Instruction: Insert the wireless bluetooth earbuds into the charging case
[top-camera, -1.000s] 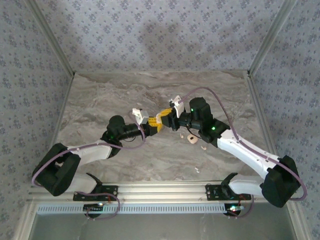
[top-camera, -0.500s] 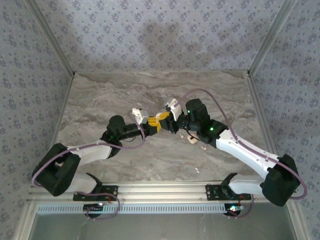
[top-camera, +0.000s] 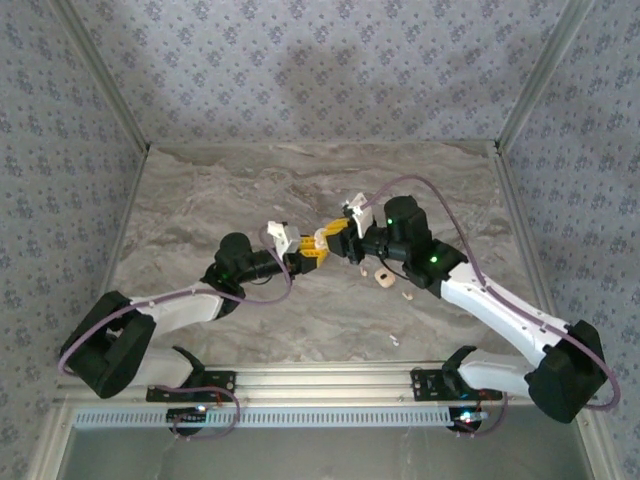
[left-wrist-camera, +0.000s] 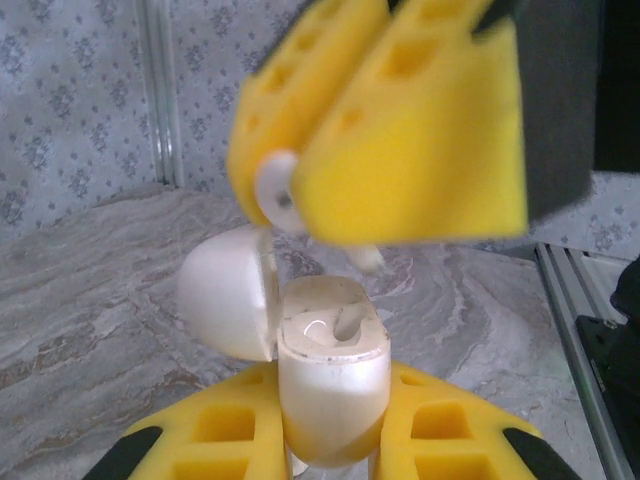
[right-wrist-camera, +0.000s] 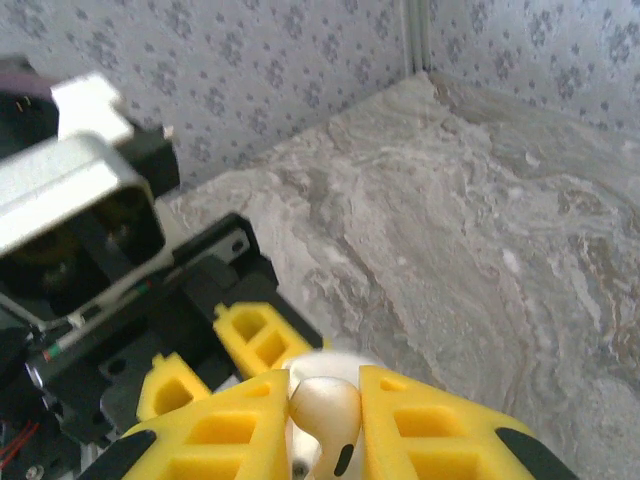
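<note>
The charging case (left-wrist-camera: 332, 370) is a white rounded case standing upright with its lid (left-wrist-camera: 225, 300) hinged open to the left. My left gripper (left-wrist-camera: 335, 440) is shut on its lower body. Just above the case's open top hangs my right gripper (left-wrist-camera: 300, 175), shut on one white earbud (left-wrist-camera: 278, 190). In the right wrist view that earbud (right-wrist-camera: 325, 405) sits pinched between the yellow pads of the right gripper (right-wrist-camera: 325, 400), with the left gripper's fingers (right-wrist-camera: 255, 335) just beyond. From above, the left gripper (top-camera: 308, 250) and right gripper (top-camera: 330, 240) meet tip to tip over mid-table.
On the marble table (top-camera: 200, 190), just right of the grippers, lie a tan ring-shaped piece (top-camera: 382, 278) and a small cream piece (top-camera: 406, 294). A tiny white piece (top-camera: 394, 340) rests nearer the front rail. Patterned walls enclose the table on three sides.
The grippers have stayed together over mid-table. The right arm's elbow has swung a little to the right, and the left wrist has stayed at about the same height.
</note>
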